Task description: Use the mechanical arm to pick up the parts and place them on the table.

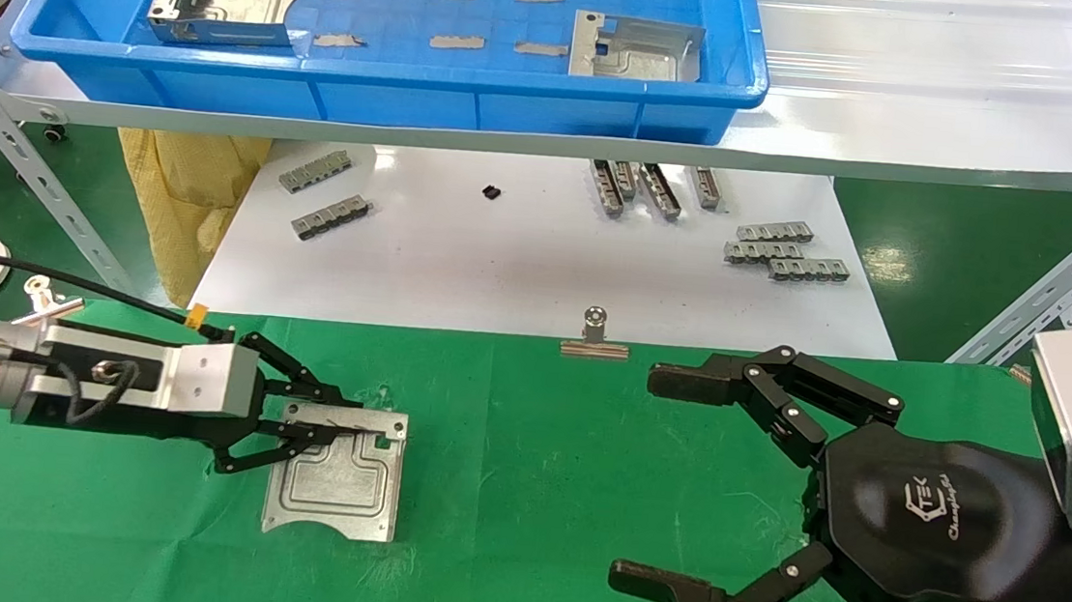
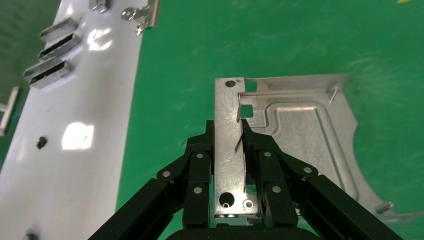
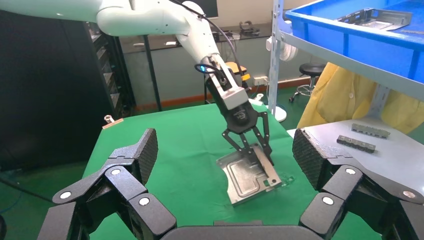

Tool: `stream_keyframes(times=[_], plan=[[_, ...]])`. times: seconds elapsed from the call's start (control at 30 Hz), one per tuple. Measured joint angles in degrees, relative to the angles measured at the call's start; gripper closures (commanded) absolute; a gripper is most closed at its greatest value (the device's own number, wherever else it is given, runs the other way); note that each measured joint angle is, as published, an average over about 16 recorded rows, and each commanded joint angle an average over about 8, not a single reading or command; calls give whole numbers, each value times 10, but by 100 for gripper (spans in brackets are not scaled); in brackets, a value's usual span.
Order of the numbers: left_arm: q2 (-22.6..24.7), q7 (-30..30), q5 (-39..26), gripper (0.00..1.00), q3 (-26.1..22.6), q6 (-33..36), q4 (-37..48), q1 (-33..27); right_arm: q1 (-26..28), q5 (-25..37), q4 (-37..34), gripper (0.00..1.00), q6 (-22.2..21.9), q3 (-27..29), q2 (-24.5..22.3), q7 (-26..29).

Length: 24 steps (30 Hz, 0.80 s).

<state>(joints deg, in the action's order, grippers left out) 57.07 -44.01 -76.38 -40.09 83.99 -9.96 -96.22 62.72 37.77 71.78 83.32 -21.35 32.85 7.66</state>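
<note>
I have the left gripper (image 1: 359, 433) reaching in low from the left, its silver wrist block and white arm with the blue light ring slanting down toward the table, linkage fingers (image 2: 200, 170) drawn close together and pinching from both sides. My right gripper (image 1: 646, 480) sits in the lower right, black hexagonal body angled inward, its fingers (image 3: 137, 155) spread wide apart and clasping nothing.
</note>
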Motion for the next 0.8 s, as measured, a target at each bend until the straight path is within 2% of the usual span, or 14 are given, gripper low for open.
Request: stream_keyframes(times=[0.37,0.8], plan=[[18,-22,-1,0,0,13,50,-22,0,0,0,0,0,0,0,0],[15,49,48,0,29,73,97,-25,0,0,0,0,0,0,0,0]])
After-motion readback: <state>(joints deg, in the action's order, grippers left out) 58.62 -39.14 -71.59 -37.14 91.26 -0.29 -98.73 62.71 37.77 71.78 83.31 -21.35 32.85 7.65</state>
